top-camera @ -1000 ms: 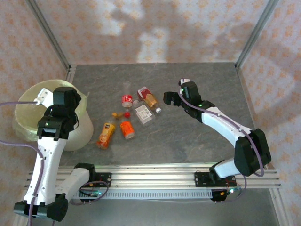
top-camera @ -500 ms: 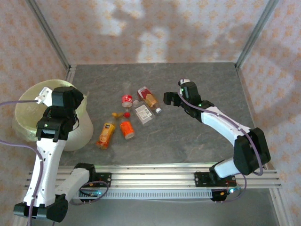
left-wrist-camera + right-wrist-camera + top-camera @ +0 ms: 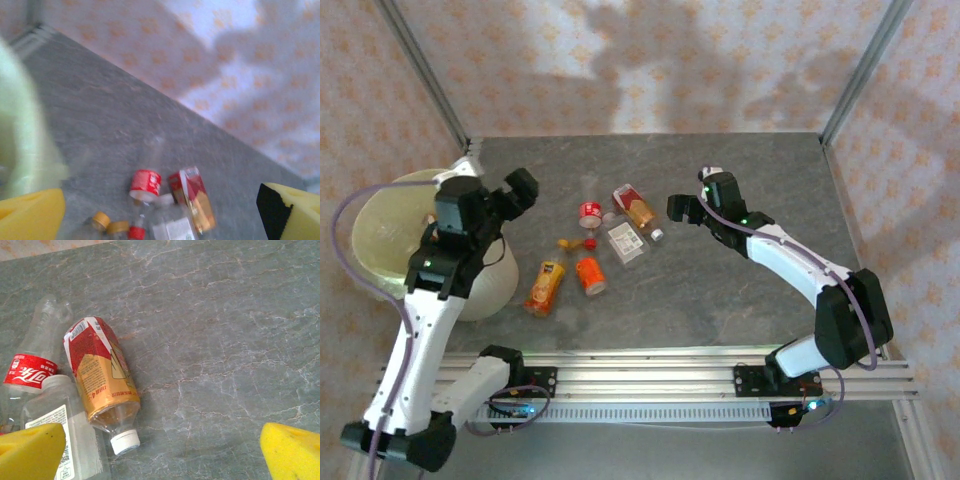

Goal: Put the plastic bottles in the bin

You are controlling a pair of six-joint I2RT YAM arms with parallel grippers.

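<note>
Several plastic bottles lie in a loose cluster mid-table: a clear one with a red label (image 3: 590,211), a red-and-gold one with a white cap (image 3: 638,210), a clear one with a white label (image 3: 625,242), an orange one (image 3: 591,276) and a yellow-orange one (image 3: 546,287). The bin (image 3: 390,230), lined pale yellow-green, stands at the left. My left gripper (image 3: 516,192) hangs open just right of the bin's rim, holding nothing. My right gripper (image 3: 682,209) is open, right of the red-and-gold bottle (image 3: 102,382). Through the left wrist camera I see the red-label bottle (image 3: 146,184) ahead.
Two small orange caps (image 3: 575,243) lie among the bottles. Patterned walls with metal corner posts (image 3: 860,70) close in the grey stone table (image 3: 750,300). A rail with both arm bases runs along the near edge (image 3: 650,385).
My left gripper has swung from over the bin to the right, past its rim toward the bottle cluster. The right arm has not moved.
</note>
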